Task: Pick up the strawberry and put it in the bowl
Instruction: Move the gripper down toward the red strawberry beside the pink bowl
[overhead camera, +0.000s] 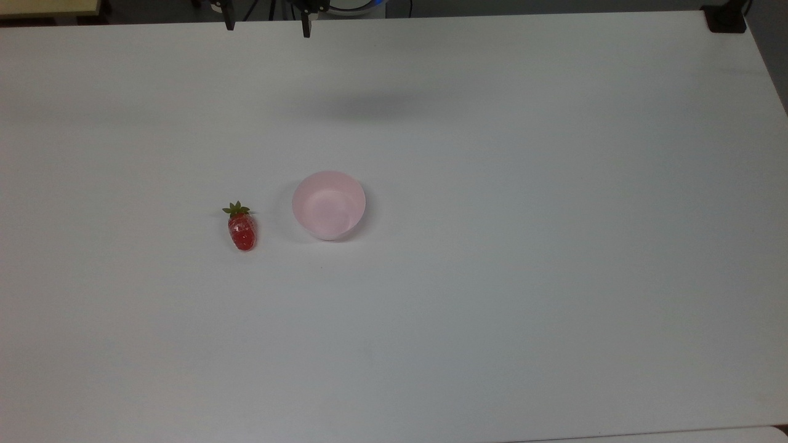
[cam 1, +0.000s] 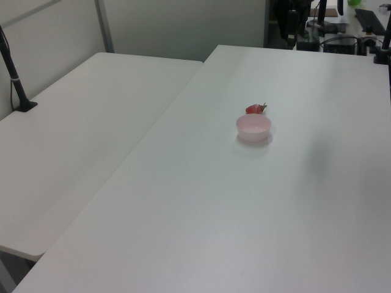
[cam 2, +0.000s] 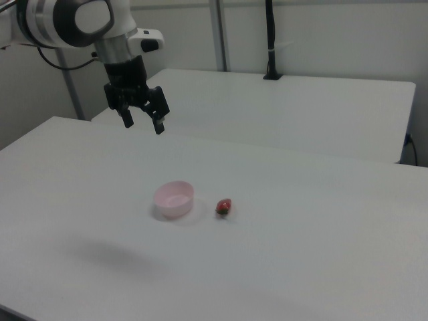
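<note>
A glossy red strawberry [overhead camera: 242,228] with a green leafy top lies on the white table, just to the top view's left of a pale pink bowl [overhead camera: 329,205]. The bowl stands upright with nothing in it. In the right view the strawberry [cam 2: 224,206] lies to the right of the bowl [cam 2: 174,199]. In the left view the strawberry [cam 1: 256,109] peeks out behind the bowl [cam 1: 253,127]. My gripper [cam 2: 142,124] hangs high above the table, well back from both, open with nothing between its fingers. Its two fingertips [overhead camera: 306,29] show at the top view's upper edge.
A second white table [cam 1: 73,140] adjoins on the left view's left, carrying a black clamp post [cam 1: 15,82]. Another black clamp [overhead camera: 726,18] sits on the table's far right corner in the top view. Bare table [overhead camera: 492,307] spreads around the bowl and strawberry.
</note>
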Tool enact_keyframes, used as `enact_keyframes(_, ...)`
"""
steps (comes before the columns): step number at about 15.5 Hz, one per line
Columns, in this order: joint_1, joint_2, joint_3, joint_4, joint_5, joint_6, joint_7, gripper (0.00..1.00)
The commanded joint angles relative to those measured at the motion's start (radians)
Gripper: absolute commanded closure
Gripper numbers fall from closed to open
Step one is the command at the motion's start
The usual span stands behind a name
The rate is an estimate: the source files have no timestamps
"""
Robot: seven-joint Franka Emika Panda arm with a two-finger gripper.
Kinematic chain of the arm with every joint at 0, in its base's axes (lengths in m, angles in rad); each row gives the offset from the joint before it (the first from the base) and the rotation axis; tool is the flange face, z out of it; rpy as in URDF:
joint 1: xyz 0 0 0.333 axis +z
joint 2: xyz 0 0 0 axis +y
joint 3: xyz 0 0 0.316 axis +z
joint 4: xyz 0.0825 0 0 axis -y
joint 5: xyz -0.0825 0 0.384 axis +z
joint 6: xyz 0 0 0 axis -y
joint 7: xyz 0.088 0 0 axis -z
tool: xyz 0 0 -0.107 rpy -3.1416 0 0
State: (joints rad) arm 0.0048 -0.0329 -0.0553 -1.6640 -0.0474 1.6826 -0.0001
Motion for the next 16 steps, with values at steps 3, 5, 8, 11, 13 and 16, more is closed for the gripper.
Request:
enact_keyframes(3,0.009,-0.018,-0.014,-0.028,0.018,0.017,-0.029,0.0)
enact_keyframes(5,0.009,-0.018,-0.014,-0.029,0.018,0.019,-0.029,0.0)
enact_keyframes(8,0.009,-0.018,-0.012,-0.029,0.018,0.019,-0.029,0.0)
enact_keyframes(11,0.007,-0.018,-0.012,-0.029,0.017,0.019,-0.035,0.0)
enact_keyframes(13,0.0,-0.013,-0.014,-0.031,0.011,0.023,-0.085,0.0)
enact_keyframes(16,-0.034,-0.004,-0.015,-0.051,-0.009,0.032,-0.333,0.0)
